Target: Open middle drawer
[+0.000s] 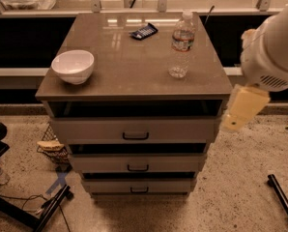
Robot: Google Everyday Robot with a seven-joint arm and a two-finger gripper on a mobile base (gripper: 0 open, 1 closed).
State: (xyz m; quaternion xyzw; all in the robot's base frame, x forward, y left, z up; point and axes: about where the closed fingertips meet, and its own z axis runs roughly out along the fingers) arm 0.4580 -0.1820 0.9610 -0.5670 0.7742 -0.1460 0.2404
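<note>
Approach to the middle drawer [136, 164]: open floor [231, 197] straight in front of the stack, with its handle [137, 167] exposed.
Above: the top drawer [133, 129] front juts forward.
Below: the bottom drawer [138, 186] (set slightly back).
Left flank: wire basket [50, 146] beside the stack; black stand base [35, 210] on the floor.
Right flank: gripper [238, 112] hanging just off the bench [129, 76] corner; black bar [281, 199] low on the floor.

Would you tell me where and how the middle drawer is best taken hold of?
Take the small black bar handle at the centre of the middle drawer, coming straight in from the front, since the bar lies horizontal across the flat front. The gripper hangs right of the cabinet, higher than the cabinet top.
</note>
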